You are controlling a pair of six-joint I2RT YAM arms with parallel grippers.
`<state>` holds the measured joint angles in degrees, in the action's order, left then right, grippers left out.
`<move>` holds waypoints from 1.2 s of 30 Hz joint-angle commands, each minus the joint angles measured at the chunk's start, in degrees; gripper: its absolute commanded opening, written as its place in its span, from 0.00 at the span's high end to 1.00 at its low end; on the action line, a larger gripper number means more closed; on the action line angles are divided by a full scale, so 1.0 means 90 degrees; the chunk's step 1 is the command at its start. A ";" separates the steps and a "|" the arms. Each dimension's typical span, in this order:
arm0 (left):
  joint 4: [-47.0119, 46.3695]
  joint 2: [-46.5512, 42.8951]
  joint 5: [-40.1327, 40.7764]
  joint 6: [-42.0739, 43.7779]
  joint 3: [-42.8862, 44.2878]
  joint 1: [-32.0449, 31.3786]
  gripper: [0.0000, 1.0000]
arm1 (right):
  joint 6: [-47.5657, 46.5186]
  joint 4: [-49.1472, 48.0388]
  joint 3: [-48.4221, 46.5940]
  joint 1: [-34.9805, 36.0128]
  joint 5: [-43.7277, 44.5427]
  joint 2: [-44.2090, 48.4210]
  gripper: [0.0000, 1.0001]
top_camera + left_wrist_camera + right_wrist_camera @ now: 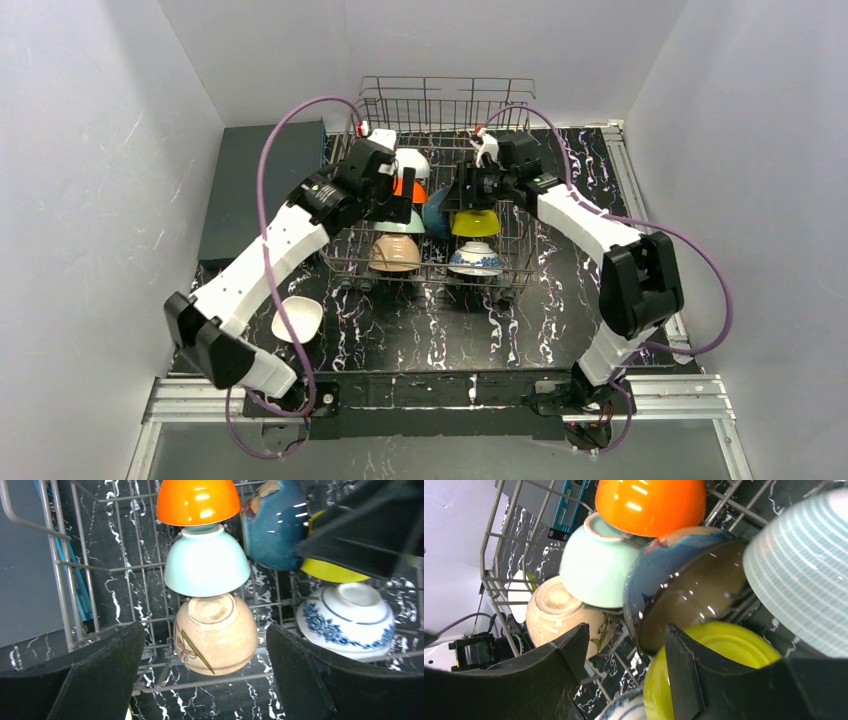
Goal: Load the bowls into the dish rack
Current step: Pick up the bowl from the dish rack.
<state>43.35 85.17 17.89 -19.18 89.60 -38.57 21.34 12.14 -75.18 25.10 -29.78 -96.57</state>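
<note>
The dish rack (446, 88) stands at the back middle and holds several bowls. An orange bowl (197, 500), a mint bowl (206, 562) and a peach-tan bowl (216, 635) lie in one row. Beside them are a dark blue bowl (275, 525), a yellow-green bowl (714, 650) and a blue-and-white bowl (350, 617). My left gripper (205, 680) hangs open above the tan bowl, holding nothing. My right gripper (626, 635) is open, one finger above the yellow-green bowl's rim. A white bowl (297, 318) sits on the table by the left arm.
A flat dark grey slab (260, 180) lies left of the rack. A pale ribbed bowl (804, 570) fills the right of the right wrist view. White walls close in on both sides. Both arms crowd in over the rack's middle.
</note>
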 commanded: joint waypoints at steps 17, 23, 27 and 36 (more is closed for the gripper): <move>-0.0681 -0.1535 -0.0577 -0.0234 -0.1179 0.0076 0.10 | 0.0565 -0.0296 -0.1275 0.0318 -0.0294 -0.1260 0.93; -0.0747 -0.1620 -0.0466 -0.0141 -0.1289 0.0125 0.10 | 0.0690 -0.0252 -0.1322 0.0299 -0.0377 -0.0896 0.99; -0.0813 -0.1604 -0.0524 -0.0117 -0.1342 0.0190 0.10 | 0.0788 -0.0244 -0.1342 0.0294 -0.0409 -0.0586 0.99; -0.0955 -0.1514 -0.0998 -0.0044 -0.1392 0.0431 0.10 | 0.0990 -0.0333 -0.1631 0.0249 -0.0613 -0.0015 0.99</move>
<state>35.97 72.58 11.68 -20.34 78.11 -36.03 30.15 13.17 -84.05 28.53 -34.70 -103.42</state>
